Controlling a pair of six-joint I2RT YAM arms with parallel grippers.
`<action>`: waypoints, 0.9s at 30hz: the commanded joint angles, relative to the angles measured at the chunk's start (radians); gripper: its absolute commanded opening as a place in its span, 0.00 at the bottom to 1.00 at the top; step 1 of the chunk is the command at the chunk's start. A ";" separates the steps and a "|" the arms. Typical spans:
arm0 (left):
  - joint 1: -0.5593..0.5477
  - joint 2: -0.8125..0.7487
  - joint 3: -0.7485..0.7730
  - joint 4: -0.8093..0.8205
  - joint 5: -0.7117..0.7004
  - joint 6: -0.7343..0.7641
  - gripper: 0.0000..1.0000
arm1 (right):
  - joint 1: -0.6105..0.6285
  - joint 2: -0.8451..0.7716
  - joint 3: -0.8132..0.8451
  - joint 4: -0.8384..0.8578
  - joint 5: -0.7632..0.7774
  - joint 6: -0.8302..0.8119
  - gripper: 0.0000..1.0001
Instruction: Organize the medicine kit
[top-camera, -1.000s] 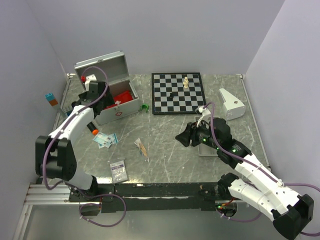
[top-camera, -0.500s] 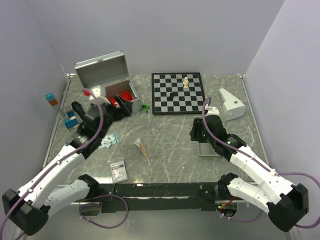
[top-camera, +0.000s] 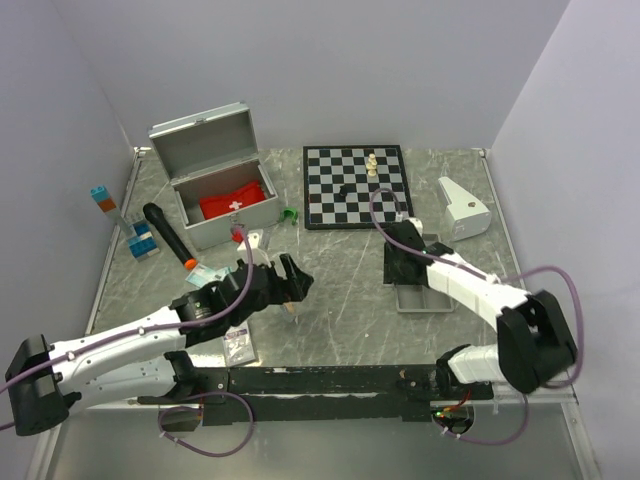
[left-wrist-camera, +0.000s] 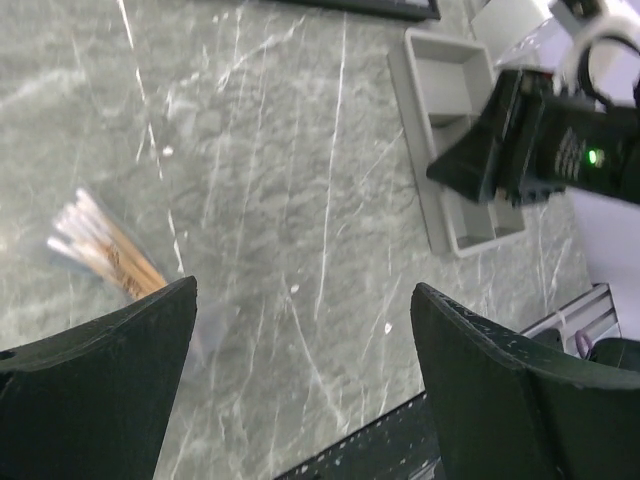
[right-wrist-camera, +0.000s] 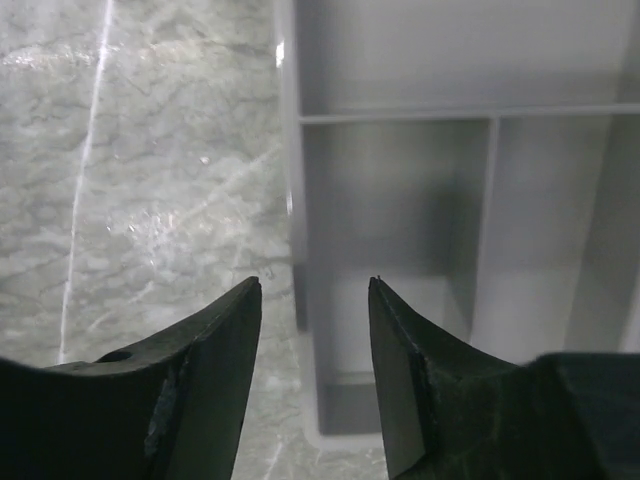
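Left gripper (left-wrist-camera: 300, 300) spread, empty, beside a swab packet (left-wrist-camera: 105, 250); right gripper (right-wrist-camera: 315, 290) half-spread astride the grey tray (right-wrist-camera: 297, 180) wall; medicine kit (top-camera: 205, 150) open, upper left.

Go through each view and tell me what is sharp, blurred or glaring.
Top external: even, soft light, medicine kit and chessboard crisp, shadows only faint. Left wrist: the swab packet looks slightly smeared, the grey tray sharper. Right wrist: the near fingers are dark and soft, and a pale sheen streaks the marble table.
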 joint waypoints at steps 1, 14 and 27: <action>-0.026 -0.051 -0.010 -0.038 -0.072 -0.060 0.91 | -0.004 0.089 0.114 -0.023 -0.026 -0.059 0.50; -0.027 -0.210 -0.070 -0.117 -0.139 -0.066 0.91 | 0.218 0.192 0.224 -0.037 -0.044 -0.200 0.02; -0.027 -0.185 -0.116 -0.226 -0.185 -0.215 0.99 | 0.378 0.097 0.208 0.066 -0.151 -0.177 0.35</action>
